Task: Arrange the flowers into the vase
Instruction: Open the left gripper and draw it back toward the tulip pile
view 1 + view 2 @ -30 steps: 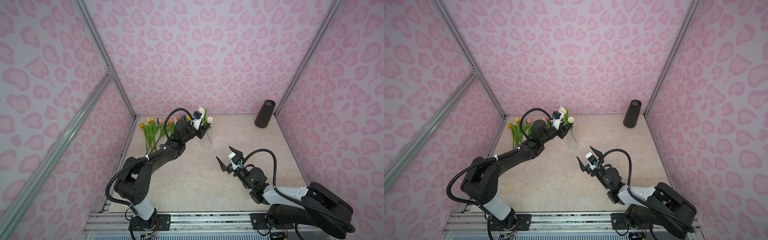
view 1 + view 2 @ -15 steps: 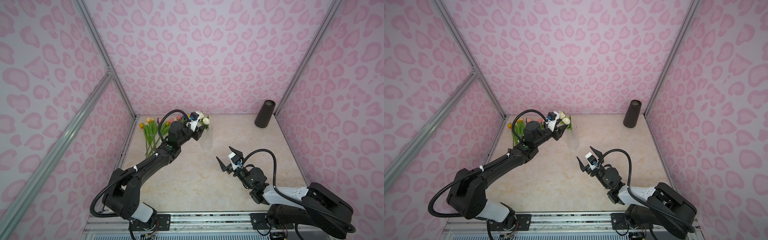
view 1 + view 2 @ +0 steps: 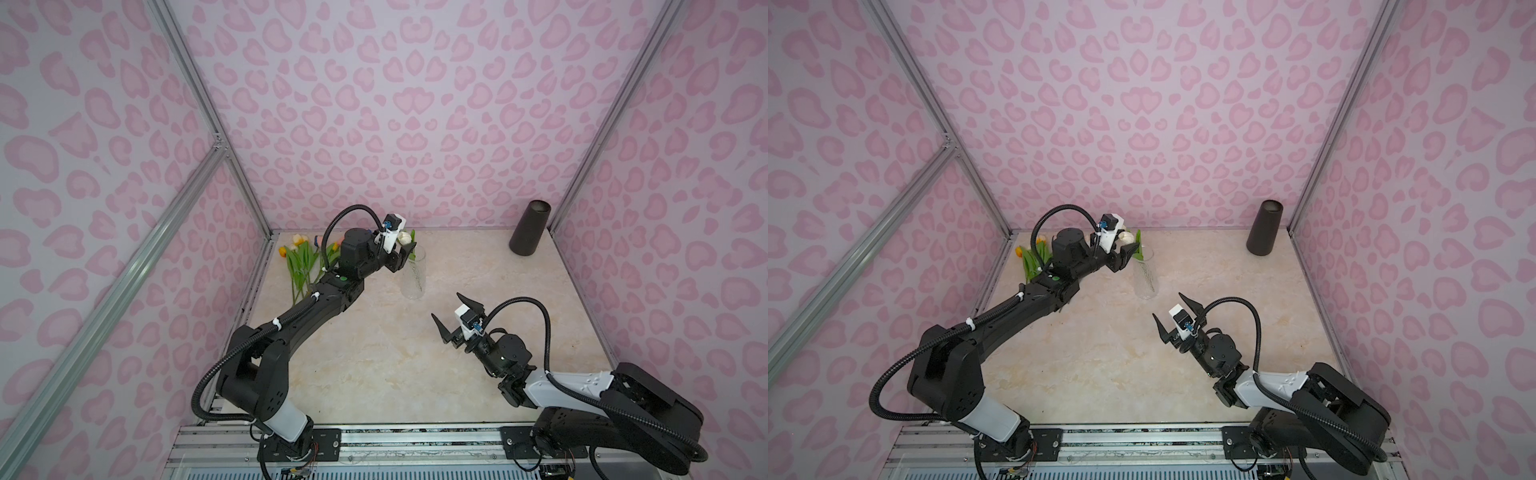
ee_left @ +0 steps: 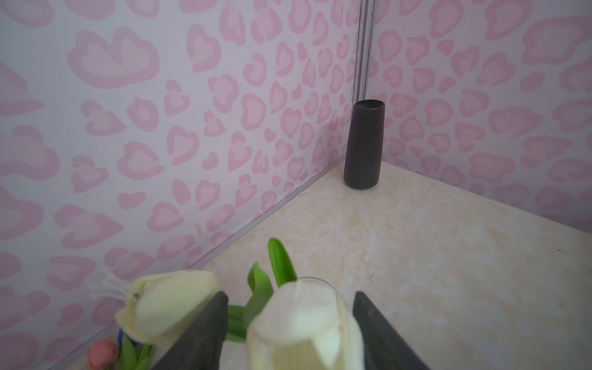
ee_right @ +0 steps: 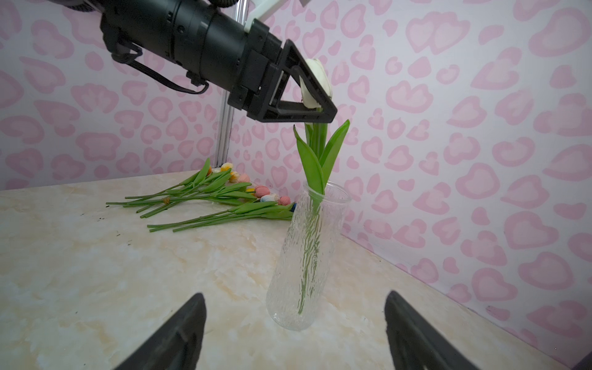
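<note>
Marble [image 3: 374, 365] under us, loose flowers [image 3: 302, 264] lie just left of our left gripper [image 4: 290, 293], jaws parted slackly round the tulip [image 5: 322, 78] in the vase [image 5: 307, 256].

A pale marbled table [image 3: 374, 374] is seen. A glass vase [image 3: 414, 282] is stood near its far middle, a black vase [image 3: 529, 228] in the far right corner; loose flowers [image 3: 301, 262] are laid flat far left.

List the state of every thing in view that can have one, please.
Clear ribbed glass vase: upright, partly filled.
Cream-white artificial tulip: standing in that vase.
Loose colourful tulips: lying flat on the beige table.
Black tapered cylinder: upright, in the corner.
Left gripper: open, jaws either side of the cream-white tulip's head.
Right gripper: open, empty.
</note>
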Action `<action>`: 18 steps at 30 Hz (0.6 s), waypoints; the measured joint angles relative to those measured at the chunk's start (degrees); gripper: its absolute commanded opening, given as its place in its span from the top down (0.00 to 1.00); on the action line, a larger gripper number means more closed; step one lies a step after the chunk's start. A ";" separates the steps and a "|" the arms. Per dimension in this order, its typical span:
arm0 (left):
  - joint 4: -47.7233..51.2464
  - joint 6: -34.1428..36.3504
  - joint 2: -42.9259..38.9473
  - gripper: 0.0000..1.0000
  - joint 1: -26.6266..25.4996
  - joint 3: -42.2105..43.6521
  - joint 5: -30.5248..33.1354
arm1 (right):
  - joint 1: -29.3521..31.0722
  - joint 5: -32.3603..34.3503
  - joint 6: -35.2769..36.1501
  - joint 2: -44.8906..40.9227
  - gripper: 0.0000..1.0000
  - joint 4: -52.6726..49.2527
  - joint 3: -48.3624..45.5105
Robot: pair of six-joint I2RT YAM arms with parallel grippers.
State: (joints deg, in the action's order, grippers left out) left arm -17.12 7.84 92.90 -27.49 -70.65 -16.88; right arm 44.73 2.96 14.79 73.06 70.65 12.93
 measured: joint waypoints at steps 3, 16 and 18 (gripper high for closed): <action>2.29 0.35 1.09 0.29 0.00 -2.78 -0.90 | 0.00 0.00 0.00 0.13 0.14 0.02 0.00; 6.97 -1.05 -12.72 0.12 0.00 4.96 4.85 | 0.04 0.46 0.44 1.90 0.14 0.24 0.00; 7.04 -1.62 -16.28 0.10 0.07 7.32 6.08 | 0.04 0.44 0.44 2.14 0.14 0.22 0.00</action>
State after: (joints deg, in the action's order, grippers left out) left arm -10.09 6.22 76.62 -27.42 -63.33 -10.81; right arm 44.77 3.40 15.22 75.20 70.87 12.93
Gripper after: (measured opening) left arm 0.883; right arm 0.865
